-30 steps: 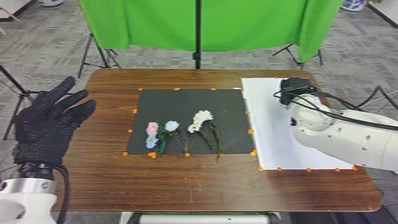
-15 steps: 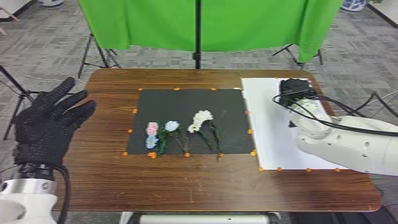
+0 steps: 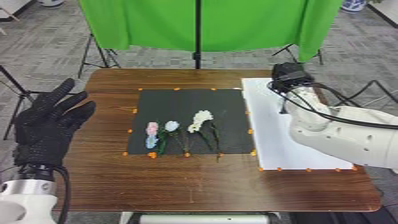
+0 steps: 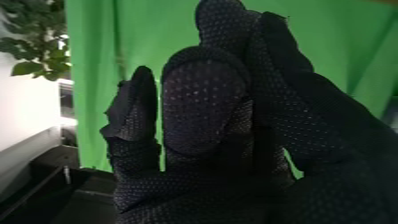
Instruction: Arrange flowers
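Head view: a brown wooden table (image 3: 160, 187) carries a black mat (image 3: 178, 105), with a white sheet (image 3: 306, 150) on its three o'clock side. Pink (image 3: 152, 128), blue (image 3: 151, 140) and white flowers (image 3: 202, 117) lie towards the mat's six o'clock edge, stems mostly pointing that way. The left hand (image 3: 40, 132), at nine o'clock, has fingers straight and spread. The right hand (image 3: 290, 74) is at two o'clock, by the sheet's far end, well apart from the flowers.

Right wrist view: the fingers are bunched together — nothing gripped — against a green curtain (image 4: 93, 100).

Likely step: choosing a flower to pick up. Next, the right hand should travel towards seven o'clock, lower, and pinch one stem gently — neighbouring stems could snag.
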Controlling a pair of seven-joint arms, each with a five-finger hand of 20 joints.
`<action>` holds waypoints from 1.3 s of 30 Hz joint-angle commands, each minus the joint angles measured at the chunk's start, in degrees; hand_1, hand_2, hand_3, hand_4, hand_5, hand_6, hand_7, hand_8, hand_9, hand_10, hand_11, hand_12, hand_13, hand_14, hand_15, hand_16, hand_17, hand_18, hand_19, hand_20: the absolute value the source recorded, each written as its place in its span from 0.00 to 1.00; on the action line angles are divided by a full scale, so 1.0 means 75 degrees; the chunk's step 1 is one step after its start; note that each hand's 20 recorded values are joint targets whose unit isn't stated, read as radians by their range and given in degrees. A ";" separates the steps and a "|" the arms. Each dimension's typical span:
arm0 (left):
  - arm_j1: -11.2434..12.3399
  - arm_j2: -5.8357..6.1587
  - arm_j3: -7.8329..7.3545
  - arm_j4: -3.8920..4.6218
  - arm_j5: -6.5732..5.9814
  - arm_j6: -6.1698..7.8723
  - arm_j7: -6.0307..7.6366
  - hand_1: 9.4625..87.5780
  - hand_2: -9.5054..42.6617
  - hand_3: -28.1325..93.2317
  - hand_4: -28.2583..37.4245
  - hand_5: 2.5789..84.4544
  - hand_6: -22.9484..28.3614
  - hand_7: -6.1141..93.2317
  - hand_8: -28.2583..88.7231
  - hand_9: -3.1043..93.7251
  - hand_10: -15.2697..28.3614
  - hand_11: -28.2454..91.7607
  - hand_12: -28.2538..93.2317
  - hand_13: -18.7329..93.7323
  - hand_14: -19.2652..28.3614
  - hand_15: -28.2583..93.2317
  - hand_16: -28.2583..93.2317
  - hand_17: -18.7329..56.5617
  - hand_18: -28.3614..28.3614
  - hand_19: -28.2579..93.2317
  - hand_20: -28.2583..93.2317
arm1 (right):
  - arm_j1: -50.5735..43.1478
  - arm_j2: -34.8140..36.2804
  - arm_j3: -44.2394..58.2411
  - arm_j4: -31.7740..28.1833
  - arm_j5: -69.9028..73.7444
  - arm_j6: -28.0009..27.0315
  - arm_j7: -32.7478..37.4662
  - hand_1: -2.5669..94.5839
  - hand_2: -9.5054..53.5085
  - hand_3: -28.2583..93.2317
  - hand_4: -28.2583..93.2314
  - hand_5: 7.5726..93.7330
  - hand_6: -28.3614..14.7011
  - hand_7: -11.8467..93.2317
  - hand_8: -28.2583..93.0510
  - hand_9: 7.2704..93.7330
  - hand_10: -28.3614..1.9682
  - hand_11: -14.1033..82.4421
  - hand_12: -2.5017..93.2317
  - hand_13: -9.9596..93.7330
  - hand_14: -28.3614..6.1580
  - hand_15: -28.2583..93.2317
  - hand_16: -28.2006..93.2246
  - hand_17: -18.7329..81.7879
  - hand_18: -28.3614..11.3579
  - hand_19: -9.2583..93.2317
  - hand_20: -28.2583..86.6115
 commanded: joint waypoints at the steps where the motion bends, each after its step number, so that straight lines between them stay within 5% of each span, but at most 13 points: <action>1: 0.0030 -0.0045 0.0044 0.0040 -0.0002 0.0038 -0.0138 0.15 0.37 0.87 0.00 0.40 0.64 0.19 0.17 0.35 0.81 0.46 0.32 0.39 1.00 0.70 0.14 0.18 0.95 0.79 0.35 | -0.0399 -0.0049 0.0698 -0.0544 -0.0256 -0.1818 0.0635 0.52 0.00 0.86 0.00 0.75 0.67 0.42 0.22 0.88 0.69 0.30 0.35 0.83 0.75 0.78 0.40 0.51 0.23 0.96 0.49; 2: 0.0033 -0.0038 0.0043 0.0041 -0.0008 0.0048 -0.0146 0.15 0.37 0.87 0.00 0.40 0.64 0.19 0.17 0.35 0.81 0.46 0.32 0.39 1.00 0.70 0.14 0.18 0.95 0.79 0.35 | -0.0484 -0.0006 0.0911 -0.0608 0.0003 -0.2279 0.0686 0.45 0.00 0.89 0.00 0.68 0.65 0.37 0.15 0.77 0.54 0.37 0.25 0.79 0.67 0.80 0.38 0.49 0.21 0.95 0.49; 5: 0.0084 -0.0035 0.0039 0.0043 -0.0012 0.0042 -0.0145 0.15 0.37 0.87 0.00 0.40 0.64 0.19 0.17 0.35 0.81 0.46 0.32 0.39 1.00 0.70 0.14 0.18 0.95 0.79 0.35 | -0.0876 0.0116 0.1503 -0.0708 0.0416 -0.2773 0.0849 0.37 0.00 0.90 0.01 0.53 0.59 0.28 0.12 0.59 0.34 0.36 0.18 0.70 0.53 0.84 0.35 0.45 0.16 0.95 0.48; 9: -0.0176 -0.0018 0.0229 0.0130 0.0002 -0.0022 -0.0289 0.15 0.37 0.87 0.00 0.40 0.64 0.19 0.17 0.35 0.81 0.46 0.32 0.39 1.00 0.70 0.14 0.18 0.95 0.79 0.35 | -0.1276 0.0471 0.1924 -0.1080 0.0364 -0.3030 0.1106 0.36 0.00 0.90 0.01 0.49 0.57 0.26 0.13 0.55 0.27 0.33 0.17 0.68 0.48 0.84 0.33 0.44 0.13 0.95 0.48; 14: -0.0092 0.0006 0.0176 0.0104 -0.0004 0.0006 -0.0241 0.15 0.37 0.87 0.00 0.40 0.64 0.19 0.17 0.35 0.80 0.46 0.32 0.39 1.00 0.70 0.14 0.18 0.95 0.79 0.35 | -0.1436 0.0516 0.1998 -0.1139 0.0240 -0.3071 0.1044 0.36 0.00 0.89 0.01 0.49 0.56 0.26 0.14 0.55 0.25 0.32 0.17 0.67 0.46 0.85 0.33 0.44 0.11 0.96 0.48; 21: -0.0244 0.0050 0.0211 0.0164 0.0042 -0.0070 -0.0374 0.15 0.37 0.87 0.00 0.40 0.64 0.19 0.17 0.35 0.81 0.46 0.32 0.39 1.00 0.70 0.14 0.18 0.95 0.79 0.35 | -0.1432 0.0563 0.1873 -0.0970 0.0305 -0.2945 0.1149 0.36 0.00 0.89 0.01 0.50 0.57 0.26 0.14 0.56 0.25 0.32 0.18 0.68 0.46 0.85 0.32 0.44 0.11 0.97 0.48; 28: -0.0143 0.0076 0.0246 0.0125 -0.0047 0.0041 -0.0144 0.15 0.37 0.87 0.00 0.40 0.64 0.19 0.17 0.35 0.81 0.46 0.32 0.39 1.00 0.71 0.14 0.18 0.95 0.79 0.35 | -0.1553 0.0411 0.1897 -0.0607 0.0501 -0.2831 0.1035 0.38 0.00 0.89 0.01 0.53 0.59 0.27 0.13 0.58 0.30 0.32 0.18 0.69 0.48 0.85 0.32 0.45 0.12 0.97 0.48; 36: -0.0051 0.0041 0.0207 0.0090 -0.0053 0.0059 -0.0082 0.15 0.37 0.87 0.00 0.40 0.64 0.19 0.17 0.35 0.81 0.46 0.32 0.39 1.00 0.70 0.13 0.18 0.95 0.79 0.35 | -0.1566 0.0388 0.1494 -0.0182 0.0388 -0.2061 0.0994 0.49 0.00 0.88 0.00 0.66 0.67 0.33 0.16 0.74 0.54 0.36 0.18 0.81 0.65 0.78 0.34 0.53 0.22 0.99 0.46; 39: -0.0058 0.0022 0.0214 0.0094 -0.0050 0.0076 -0.0105 0.15 0.37 0.87 0.00 0.40 0.64 0.19 0.17 0.35 0.81 0.46 0.32 0.39 1.00 0.70 0.14 0.18 0.95 0.79 0.35 | -0.1431 0.0442 0.1109 -0.0069 0.0135 -0.1601 0.0979 0.54 0.00 0.85 0.00 0.69 0.67 0.37 0.19 0.79 0.62 0.31 0.25 0.83 0.71 0.75 0.38 0.56 0.24 1.00 0.46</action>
